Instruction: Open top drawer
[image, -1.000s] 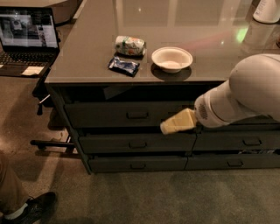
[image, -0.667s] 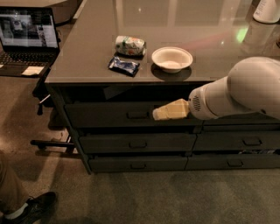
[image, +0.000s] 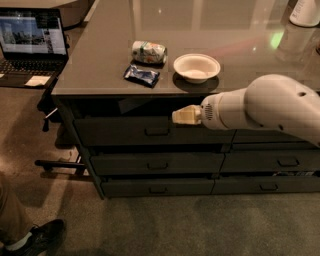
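The top drawer (image: 115, 131) is the wide dark grey front right under the counter top, with a small loop pull (image: 157, 132) at its centre. A dark gap shows above its front. My gripper (image: 184, 116) is a pale beige tip on the end of the big white arm (image: 265, 110) that reaches in from the right. It sits in front of the upper part of the drawer front, just above and to the right of the pull. I cannot see it touching the pull.
Two lower drawers (image: 157, 164) sit below, and more drawers (image: 290, 162) to the right. On the counter are a white bowl (image: 196, 67), a can lying on its side (image: 149, 52) and a dark packet (image: 142, 75). An open laptop (image: 32, 40) is at the left, a person's shoe (image: 42, 235) at the bottom left.
My gripper has moved left and forward, from near the second drawer's top edge to the top drawer's front beside the pull. The drawers have not moved.
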